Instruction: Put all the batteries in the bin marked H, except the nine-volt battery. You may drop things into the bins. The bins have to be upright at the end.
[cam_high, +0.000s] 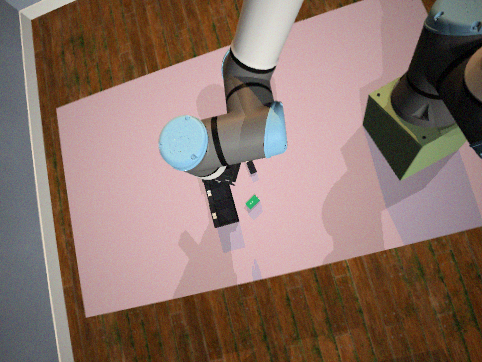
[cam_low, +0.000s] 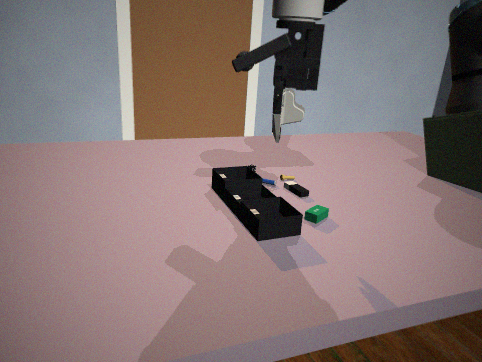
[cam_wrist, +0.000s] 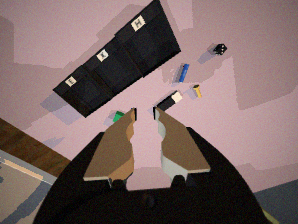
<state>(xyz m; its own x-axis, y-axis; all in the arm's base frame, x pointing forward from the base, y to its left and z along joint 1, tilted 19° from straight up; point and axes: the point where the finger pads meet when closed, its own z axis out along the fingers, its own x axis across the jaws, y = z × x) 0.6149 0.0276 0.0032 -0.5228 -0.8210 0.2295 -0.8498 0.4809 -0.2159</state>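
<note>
A black row of three bins (cam_wrist: 117, 60) lies on the pink mat, labelled E, K and H; bin H (cam_wrist: 147, 42) is at one end. It also shows in the exterior and top views (cam_low: 256, 202) (cam_high: 223, 200). Beside it lie a blue battery (cam_wrist: 184, 73) (cam_low: 268, 181), a small yellow battery (cam_wrist: 198, 91) (cam_low: 286, 177), a black battery with a white end (cam_wrist: 169, 100) (cam_low: 296, 189) and a green rectangular block-shaped battery (cam_wrist: 118, 117) (cam_low: 316, 213) (cam_high: 252, 202). My gripper (cam_wrist: 144, 108) (cam_low: 276, 135) hangs high above them, nearly shut with a narrow gap and nothing between the fingers.
A small black object (cam_wrist: 218, 48) lies past the blue battery. The arm's olive base block (cam_high: 410, 130) (cam_low: 452, 150) stands at the mat's right side. The arm's elbow (cam_high: 220, 140) hides part of the bins from above. Wood floor surrounds the mat.
</note>
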